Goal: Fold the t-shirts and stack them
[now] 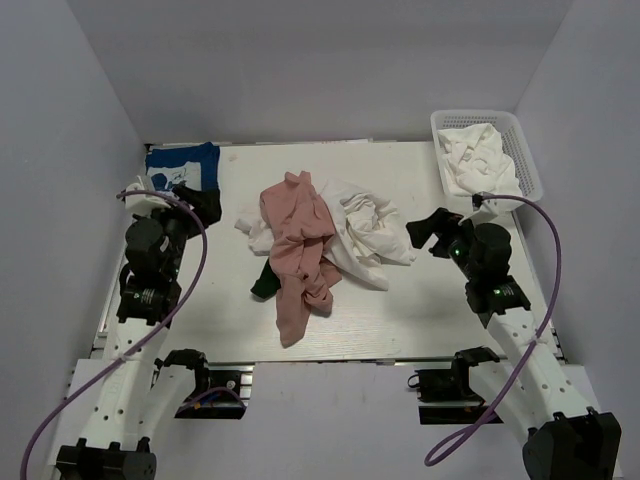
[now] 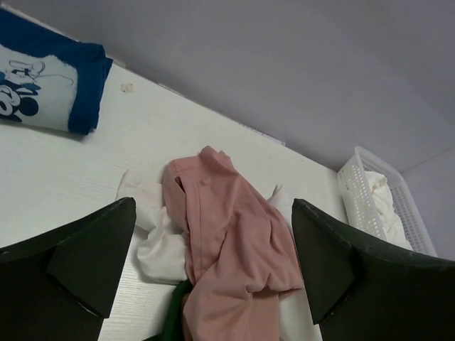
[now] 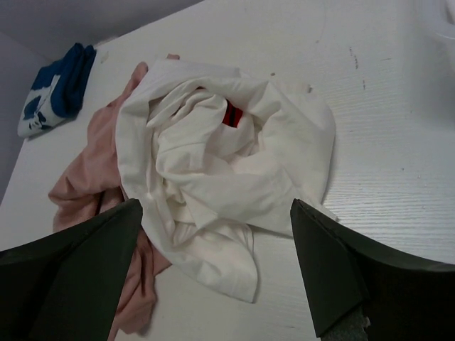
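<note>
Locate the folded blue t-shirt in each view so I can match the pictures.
Top external: blue t-shirt at the upper left.
Left wrist: upper-left corner.
Right wrist: upper-left edge.
Shared landmark: the pink t-shirt, crumpled mid-picture.

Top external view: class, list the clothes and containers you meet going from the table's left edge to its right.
folded blue-and-white shirt → pink shirt → crumpled white shirt → white basket, with white cloth inside
</note>
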Robot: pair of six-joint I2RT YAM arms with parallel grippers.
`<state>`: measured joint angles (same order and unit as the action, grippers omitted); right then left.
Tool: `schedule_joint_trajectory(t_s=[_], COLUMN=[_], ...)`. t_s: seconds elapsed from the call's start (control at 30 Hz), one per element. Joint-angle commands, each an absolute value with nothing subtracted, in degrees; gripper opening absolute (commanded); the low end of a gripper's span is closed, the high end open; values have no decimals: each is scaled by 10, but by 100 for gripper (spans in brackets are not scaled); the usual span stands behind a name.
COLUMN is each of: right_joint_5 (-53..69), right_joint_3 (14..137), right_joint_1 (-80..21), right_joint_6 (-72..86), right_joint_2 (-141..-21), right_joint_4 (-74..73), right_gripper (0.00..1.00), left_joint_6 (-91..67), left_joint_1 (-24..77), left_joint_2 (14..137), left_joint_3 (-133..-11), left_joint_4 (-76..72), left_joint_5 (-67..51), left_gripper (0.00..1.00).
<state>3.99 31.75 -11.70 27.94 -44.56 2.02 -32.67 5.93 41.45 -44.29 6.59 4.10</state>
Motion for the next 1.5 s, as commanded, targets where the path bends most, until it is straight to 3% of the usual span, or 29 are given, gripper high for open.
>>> schedule_joint_trajectory(t_s=[0.0,0.13,0.4,0.57,0.63,0.67,0.7,0.73,0.77,1.0,1.13,1.27,1.37,1.4,1.47], right_joint_5=[143,103,-90,-218,-229,-228,-238,-237,-229,-292,-344,-363,-388,-401,-412], right_joint_3=[350,413,519,606,638,647,665,666,672,725,778,963,1119,1246,1312], right_joint_1=[-125,-170,-332,-352,-357,-357,-359,-359,-359,-349,-324,-266,-217,-204,-164], right_joint_6=[208,158,82,72,76,76,94,99,96,86,38,13,11,10,-16], right_joint_2=[-475,-563,-784,-952,-997,-1003,-1005,-994,-986,-835,-812,-851,-938,-1000,-1047], right_joint_4=[21,-64,-47,10,10,11,6,7,1,27,28,1,-75,-86,-92], right_gripper=[90,90,90,90,64,45,39,10,0,0,0,0,0,0,0], left_joint_6=[-362,-362,-352,-345,-345,-345,-340,-340,-340,-330,-330,-330,-330,-330,-330], left_joint_1=[64,64,64,64,64,64,64,64,64,64,54,54,54,54,54], left_joint_2=[394,417,507,539,539,539,539,539,539,539,558,577,590,590,596], left_joint_3=[-418,-436,-466,-466,-460,-454,-454,-454,-447,-425,-425,-438,-438,-443,-443], left_joint_4=[65,90,119,134,134,128,128,128,128,110,118,133,143,143,143], left_joint_5=[35,30,-15,-35,-35,-35,-35,-27,-21,-27,-16,-11,-4,3,9], left_gripper=[100,100,100,100,100,100,100,100,100,100,100,100,100,100,100])
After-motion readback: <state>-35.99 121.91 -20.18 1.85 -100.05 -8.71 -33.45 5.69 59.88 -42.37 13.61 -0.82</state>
